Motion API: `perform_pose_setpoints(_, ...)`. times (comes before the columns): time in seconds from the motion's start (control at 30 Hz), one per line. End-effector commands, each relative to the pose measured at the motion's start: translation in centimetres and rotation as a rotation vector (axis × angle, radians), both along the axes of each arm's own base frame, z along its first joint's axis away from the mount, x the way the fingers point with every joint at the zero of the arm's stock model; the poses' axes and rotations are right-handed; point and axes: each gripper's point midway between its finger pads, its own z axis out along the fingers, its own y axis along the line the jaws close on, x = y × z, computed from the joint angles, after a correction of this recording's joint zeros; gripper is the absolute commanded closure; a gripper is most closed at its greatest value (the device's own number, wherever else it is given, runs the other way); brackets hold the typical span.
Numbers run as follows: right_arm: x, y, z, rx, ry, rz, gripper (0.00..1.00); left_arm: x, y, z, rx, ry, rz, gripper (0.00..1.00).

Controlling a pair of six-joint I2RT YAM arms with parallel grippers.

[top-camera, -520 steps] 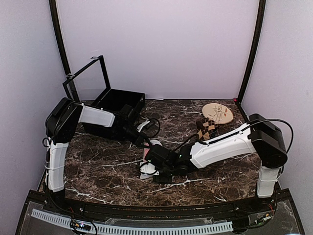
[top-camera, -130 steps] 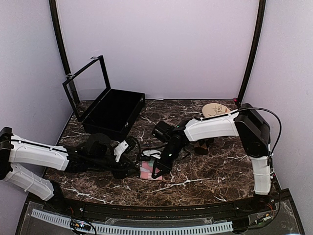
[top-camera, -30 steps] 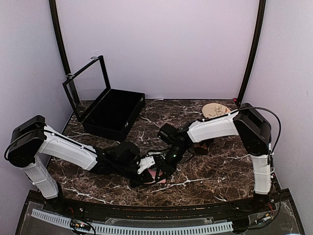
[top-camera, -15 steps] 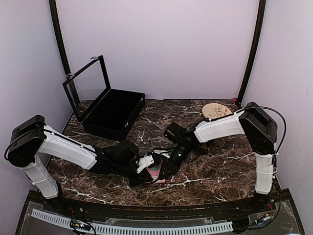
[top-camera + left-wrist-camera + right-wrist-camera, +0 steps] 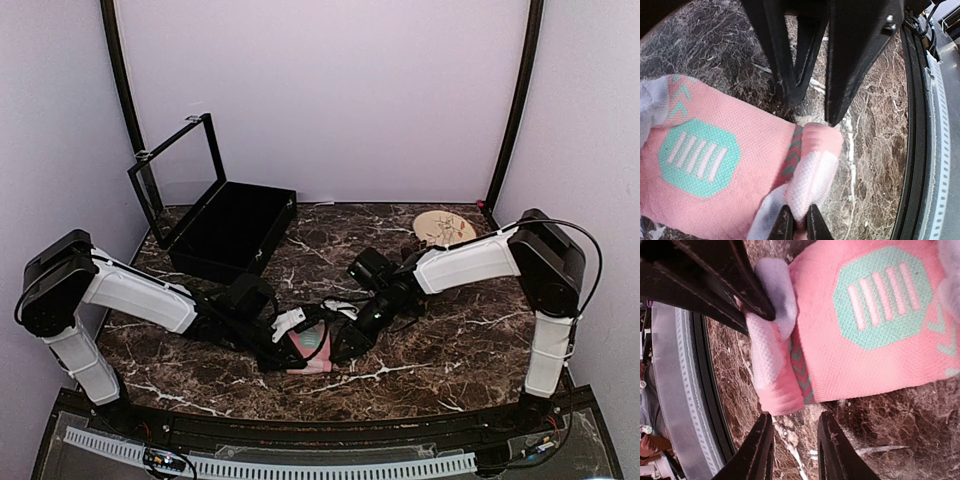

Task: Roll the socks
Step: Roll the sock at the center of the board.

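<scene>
Table: the marble table (image 5: 450,350) fills the lower half of the top view, with the black box (image 5: 235,225) at upper left and the plate (image 5: 445,228) at upper right, both where they were a second ago.
Right arm: the right arm (image 5: 470,262) has shifted slightly rightward over the last second.
Left arm: the left arm (image 5: 140,295) reaches in low from the left, much as before.
Pink sock: the pink sock (image 5: 312,352) lies at lower centre of the top view, between the two grippers. It shows more than a second ago, when the left gripper covered it.
Argyle sock: cannot be made out now, perhaps hidden under the right arm.
Left gripper: the left gripper (image 5: 799,227) is clamped on the pale cuff at the sock's doubled-over end.
Right gripper: the right gripper (image 5: 796,420) has its jaws apart and holds nothing, just off that end.
Rolled end: one short turn of fabric (image 5: 777,375) is folded over.
Meaning: the roll looks barely begun. With the right gripper now free, it probably has to re-grip to tuck further.
</scene>
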Motion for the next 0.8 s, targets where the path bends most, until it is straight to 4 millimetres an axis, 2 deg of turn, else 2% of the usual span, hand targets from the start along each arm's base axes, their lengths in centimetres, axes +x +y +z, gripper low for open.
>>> perform_pose_setpoints(0.0, 1.2, -0.1, 1.1, 0.044, -0.07, -0.059, 0.7, -2.3, 2.3, -2.7, 0.115, 0.191, -0.002, 1.0)
perform_pose_setpoints(0.27, 3.1, -1.2, 2.0, 0.049, -0.237, -0.148, 0.71, -2.8, 2.1, -2.0, 0.081, 0.306, -0.016, 1.0)
perform_pose_setpoints(0.4, 3.4, -2.0, 2.5, 0.047, -0.336, -0.176, 0.72, -3.2, 2.1, -1.9, 0.057, 0.393, -0.021, 1.0)
perform_pose_setpoints(0.53, 2.8, -2.1, 2.9, 0.038, -0.444, -0.164, 0.72, -3.8, 2.0, -1.7, 0.032, 0.486, -0.029, 1.0)
perform_pose_setpoints(0.77, 0.8, -0.9, 3.4, 0.019, -0.614, -0.087, 0.72, -3.7, 2.4, -1.8, 0.004, 0.604, -0.006, 1.0)
